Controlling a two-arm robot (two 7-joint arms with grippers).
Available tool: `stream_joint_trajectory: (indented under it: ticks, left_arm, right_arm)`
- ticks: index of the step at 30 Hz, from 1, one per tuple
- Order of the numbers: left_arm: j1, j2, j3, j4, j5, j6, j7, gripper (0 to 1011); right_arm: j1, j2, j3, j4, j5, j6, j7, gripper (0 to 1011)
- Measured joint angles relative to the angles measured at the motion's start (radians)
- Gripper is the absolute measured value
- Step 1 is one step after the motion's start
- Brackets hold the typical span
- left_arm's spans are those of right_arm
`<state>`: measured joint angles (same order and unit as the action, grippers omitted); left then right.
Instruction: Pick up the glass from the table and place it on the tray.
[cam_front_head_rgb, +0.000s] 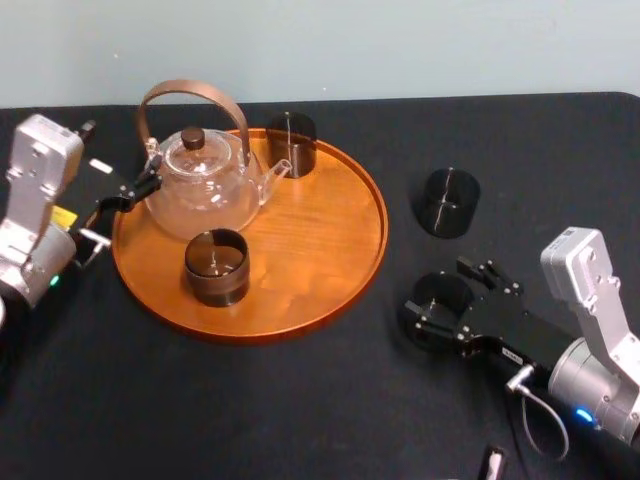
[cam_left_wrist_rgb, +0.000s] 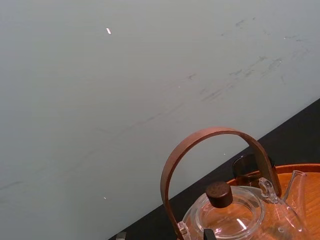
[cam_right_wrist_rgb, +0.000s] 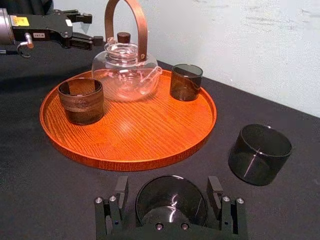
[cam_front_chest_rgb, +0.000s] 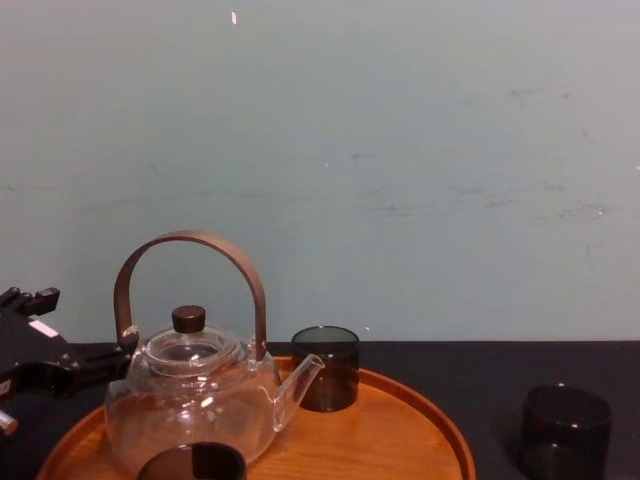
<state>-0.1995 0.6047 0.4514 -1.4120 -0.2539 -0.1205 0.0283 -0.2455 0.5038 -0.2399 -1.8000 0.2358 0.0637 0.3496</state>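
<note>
Closest to me is my right hand (cam_right_wrist_rgb: 167, 182), low over the worktop (cam_front_head_rgb: 250, 400). Its fingers stand apart on either side of a smoked glass (cam_right_wrist_rgb: 170, 205). One finger is just beside the wall of the glass and the other is a little off it. The glass stands upright on the worktop, near the tray's rim on my right and not on the tray.

The black worktop runs wide under everything. On it lies the round orange-brown wooden tray (cam_front_head_rgb: 310, 250), left of my right hand. The glass teapot (cam_front_head_rgb: 205, 185) with its arched brown handle stands at the tray's back left, with its spout pointing right. My left hand (cam_right_wrist_rgb: 95, 28) sits at the tray's left edge just beside the teapot, fingers apart.

A second smoked glass (cam_front_head_rgb: 448, 202) stands upright on the worktop, right of the tray and beyond the one between my fingers. A third dark glass (cam_front_head_rgb: 291, 142) stands at the tray's back rim, near the spout. A brown ribbed tumbler (cam_front_head_rgb: 216, 266) stands on the tray in front of the teapot.
</note>
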Motion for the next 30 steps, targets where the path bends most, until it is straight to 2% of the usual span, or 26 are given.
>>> stream_joint_trajectory:
  ticks: [30]
  left_arm:
    - [0.0, 0.0, 0.0, 0.0, 0.0, 0.0, 0.0, 1001]
  right_arm:
    - [-0.012, -0.007, 0.008, 0.011, 0.007, 0.002, 0.005, 1002]
